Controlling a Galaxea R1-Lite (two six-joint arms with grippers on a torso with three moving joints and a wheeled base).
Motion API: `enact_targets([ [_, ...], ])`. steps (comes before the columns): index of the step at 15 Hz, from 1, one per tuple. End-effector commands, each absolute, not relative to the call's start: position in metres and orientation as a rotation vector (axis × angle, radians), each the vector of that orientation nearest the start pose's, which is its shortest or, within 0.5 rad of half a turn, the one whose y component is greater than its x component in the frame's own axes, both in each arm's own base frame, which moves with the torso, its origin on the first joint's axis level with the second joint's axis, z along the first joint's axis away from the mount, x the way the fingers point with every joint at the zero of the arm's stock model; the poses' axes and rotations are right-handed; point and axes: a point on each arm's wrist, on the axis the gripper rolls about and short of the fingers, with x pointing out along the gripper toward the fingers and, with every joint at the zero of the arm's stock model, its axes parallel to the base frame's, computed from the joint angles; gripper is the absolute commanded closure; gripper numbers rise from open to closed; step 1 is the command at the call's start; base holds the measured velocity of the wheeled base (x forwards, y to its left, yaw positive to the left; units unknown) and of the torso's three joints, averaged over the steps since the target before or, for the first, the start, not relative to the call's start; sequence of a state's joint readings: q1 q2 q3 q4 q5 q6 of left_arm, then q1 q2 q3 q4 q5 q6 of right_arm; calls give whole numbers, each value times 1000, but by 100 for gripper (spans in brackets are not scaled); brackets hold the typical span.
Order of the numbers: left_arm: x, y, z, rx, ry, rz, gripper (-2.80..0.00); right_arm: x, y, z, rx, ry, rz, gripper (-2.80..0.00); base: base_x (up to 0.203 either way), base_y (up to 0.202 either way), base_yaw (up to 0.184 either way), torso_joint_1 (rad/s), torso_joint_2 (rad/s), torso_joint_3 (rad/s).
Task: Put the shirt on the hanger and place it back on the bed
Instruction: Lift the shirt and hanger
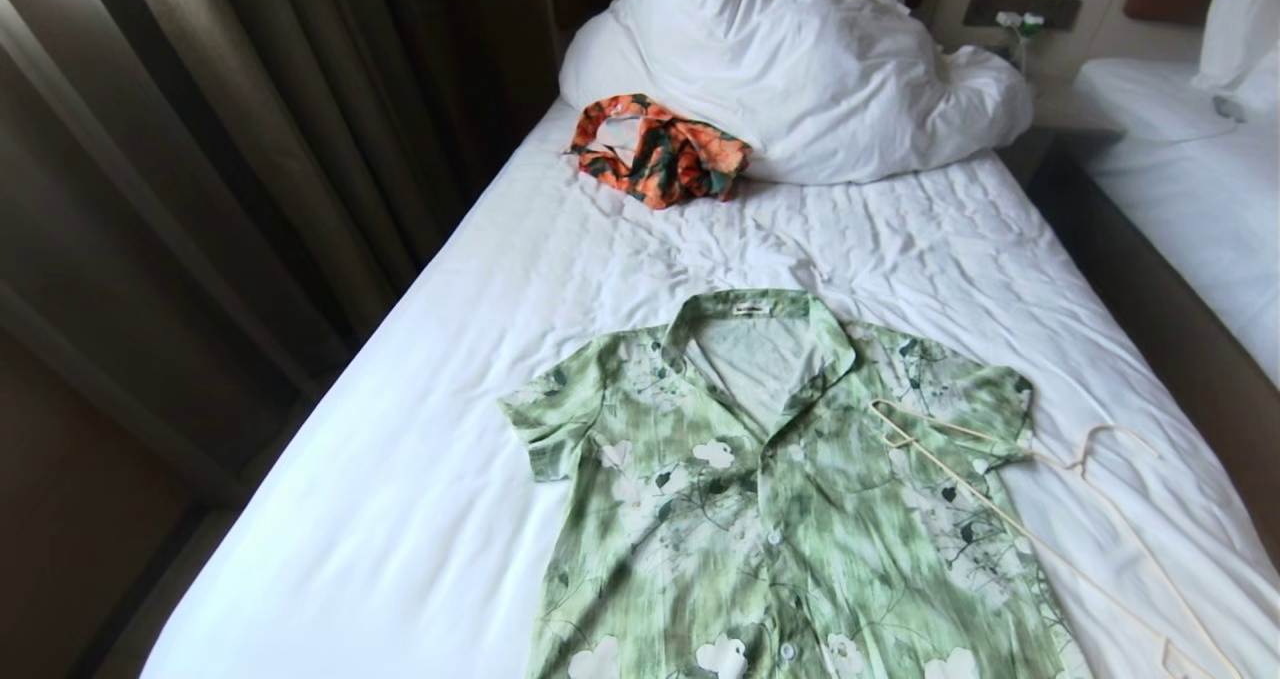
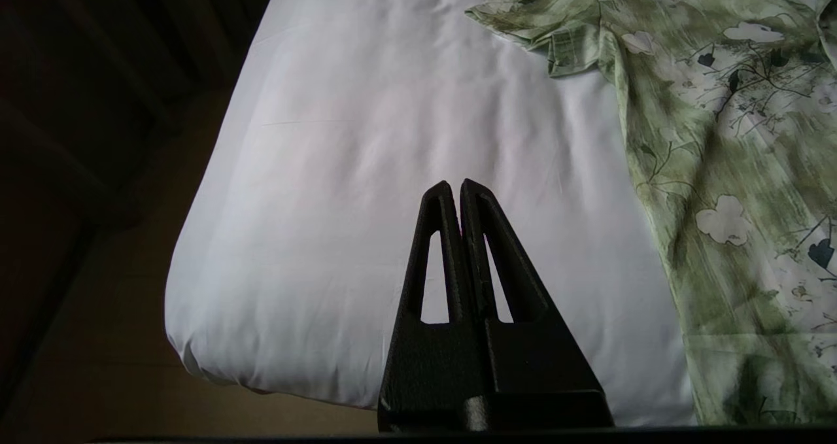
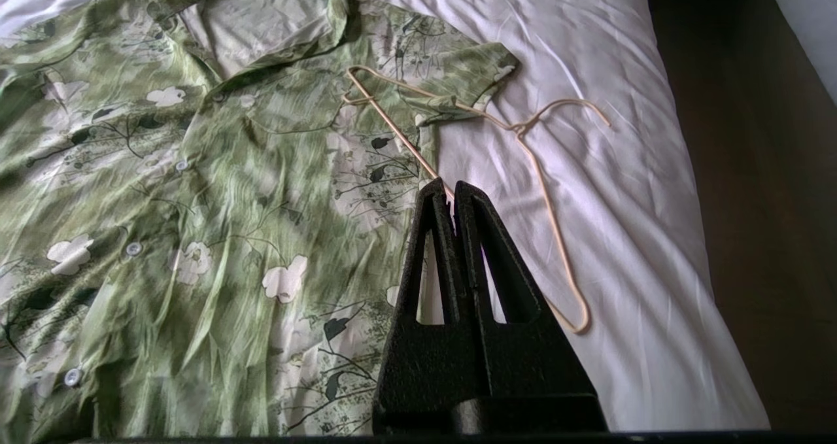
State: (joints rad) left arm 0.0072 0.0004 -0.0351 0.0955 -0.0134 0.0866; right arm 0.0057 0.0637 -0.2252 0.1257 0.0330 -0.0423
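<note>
The light green flowered shirt (image 1: 760,499) lies flat and face up on the bed (image 1: 420,439), collar toward the pillows. The cream wire hanger (image 1: 1010,524) lies on the shirt's right sleeve and on the sheet beside it, hook pointing to the bed's right edge. Neither arm shows in the head view. My right gripper (image 3: 453,186) hovers shut above the shirt (image 3: 196,222) and in front of the hanger (image 3: 546,202), holding nothing. My left gripper (image 2: 456,186) is shut over bare sheet near the bed's foot corner, left of the shirt (image 2: 732,169).
An orange-and-dark-green garment (image 1: 655,149) lies near the white pillows (image 1: 800,69) at the head. Dark curtains (image 1: 220,159) run along the bed's left side. A second bed (image 1: 1200,179) stands across a narrow gap to the right. Floor shows past the foot corner (image 2: 98,339).
</note>
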Motion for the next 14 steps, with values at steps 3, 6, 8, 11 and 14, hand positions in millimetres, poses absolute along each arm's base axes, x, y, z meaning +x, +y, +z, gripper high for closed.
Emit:
enact_targets([
  [3, -26, -1, 75, 87, 60, -9, 0, -21, 1, 160, -37, 40, 38, 0, 0, 0, 0, 0, 0, 0],
  [6, -26, -1, 75, 87, 60, -9, 0, 7, 1, 192, 38, 139, 33, 0, 0, 0, 0, 0, 0, 0],
  [8, -26, -1, 75, 87, 60, -9, 0, 38, 1, 205, 121, 252, 19, 0, 0, 0, 0, 0, 0, 0],
  [11, -26, -1, 75, 87, 60, -9, 0, 89, 1, 209, 226, 428, -17, 0, 0, 0, 0, 0, 0, 0],
  [14, -26, -1, 75, 87, 61, -9, 0, 143, -7, 204, 338, 583, -63, 0, 0, 0, 0, 0, 0, 0],
])
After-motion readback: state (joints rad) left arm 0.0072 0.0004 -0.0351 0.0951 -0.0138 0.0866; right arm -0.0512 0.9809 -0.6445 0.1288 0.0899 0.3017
